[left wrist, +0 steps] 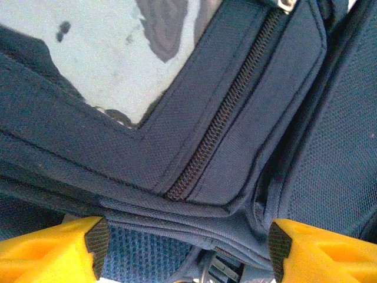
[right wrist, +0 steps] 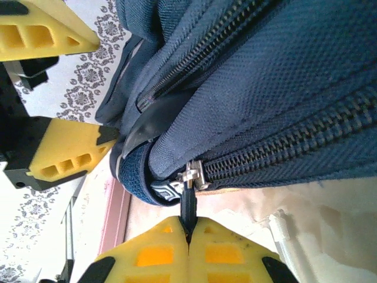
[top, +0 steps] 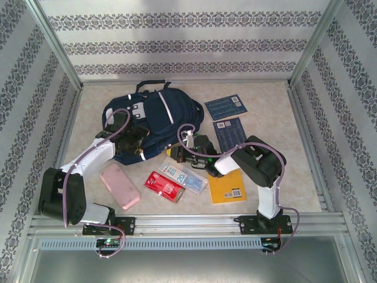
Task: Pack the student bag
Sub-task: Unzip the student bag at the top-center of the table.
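Left arm [top: 88,158] and right arm [top: 268,197]: white shells on the long links, bulky black housings at the joints. Black base plates [top: 109,227] under both, bolt heads too small to count. Lilac-grey cable [top: 121,115] looped off each wrist, then run along the links down to the base. Small green light [top: 207,158] near the right wrist. Left gripper [left wrist: 187,239]: bright yellow moulded fingers [left wrist: 47,253], dark textured pads [left wrist: 98,239] on the inner faces. Right gripper [right wrist: 189,227]: same yellow, blocky, with rectangular hollows showing deeper orange inside and black edging at the outer corners. Black mounts [right wrist: 17,127] behind the left fingers, seen in the right wrist view.
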